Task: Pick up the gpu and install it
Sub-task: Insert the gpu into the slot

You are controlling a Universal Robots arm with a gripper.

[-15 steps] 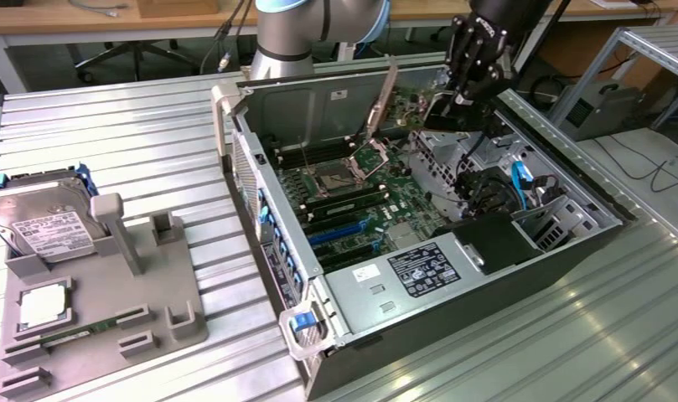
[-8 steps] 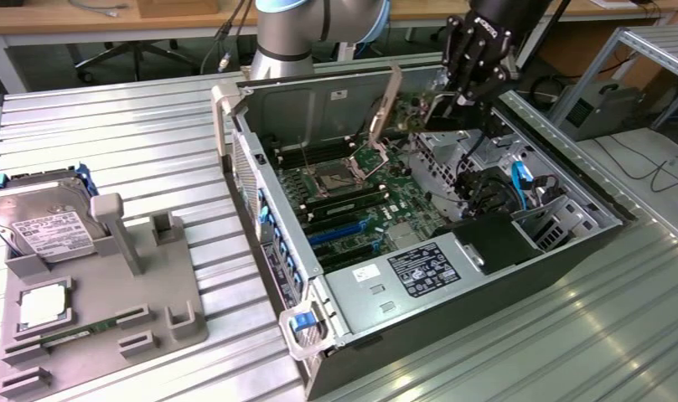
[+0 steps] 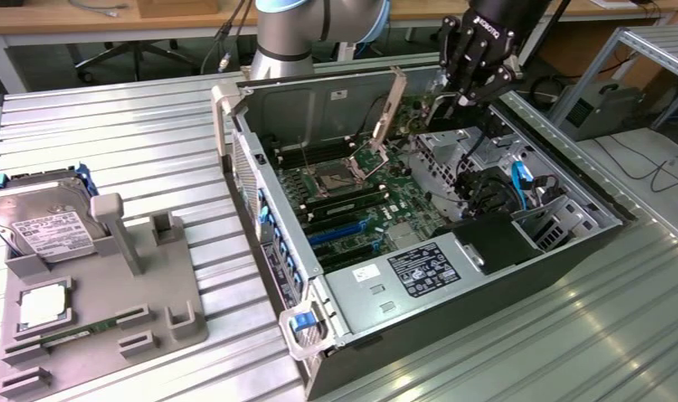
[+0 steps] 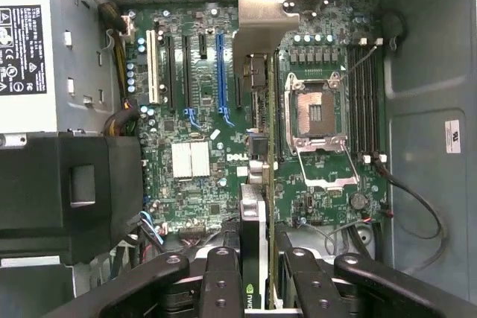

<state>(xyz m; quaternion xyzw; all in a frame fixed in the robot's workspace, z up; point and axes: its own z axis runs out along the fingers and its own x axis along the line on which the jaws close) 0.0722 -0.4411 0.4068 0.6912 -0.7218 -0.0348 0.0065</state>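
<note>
Gripper (image 4: 258, 282) clamped on gpu (image 4: 252, 214) at open computer case (image 4: 425, 50).
Card sits edge-on between the fingers (image 4: 220, 281), far end reaching out over the motherboard (image 4: 194, 161).

Bright, even overhead light is cast on the ribbed metal surface (image 3: 126, 126), which gives a soft sheen. The case (image 3: 305, 109) interior is partly shaded. Close up, the board (image 4: 194, 191) is evenly lit; the dark hand (image 4: 259, 262) is slightly blurred.
</note>
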